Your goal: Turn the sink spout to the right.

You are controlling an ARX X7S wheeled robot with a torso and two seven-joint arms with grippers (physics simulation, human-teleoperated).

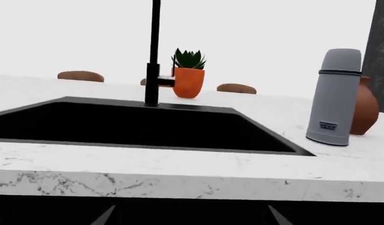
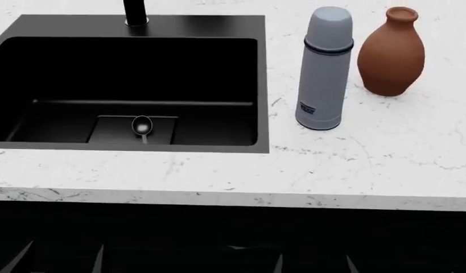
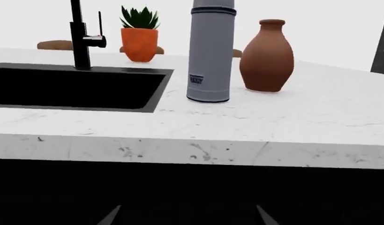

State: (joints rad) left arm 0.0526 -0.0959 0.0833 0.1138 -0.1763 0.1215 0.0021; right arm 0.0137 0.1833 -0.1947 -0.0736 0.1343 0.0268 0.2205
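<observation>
The sink spout (image 1: 153, 70) is a slim black column standing on the far rim of the sink (image 2: 202, 24); only its base (image 2: 134, 11) shows in the head view. It also shows in the right wrist view (image 3: 79, 37). The black basin has a recessed drain panel (image 2: 111, 131). My left gripper (image 2: 60, 259) and right gripper (image 2: 314, 263) are both open and empty. They hang low in front of the dark cabinet, below the counter's front edge and well short of the spout. Their fingertips (image 1: 104, 216) (image 3: 110, 215) stand wide apart.
A grey thermos (image 2: 324, 68) and a brown clay vase (image 2: 391, 51) stand on the white marble counter (image 2: 369, 165) right of the sink. A spoon (image 2: 141, 126) lies on the drain panel. An orange plant pot (image 1: 188, 79) stands behind the spout.
</observation>
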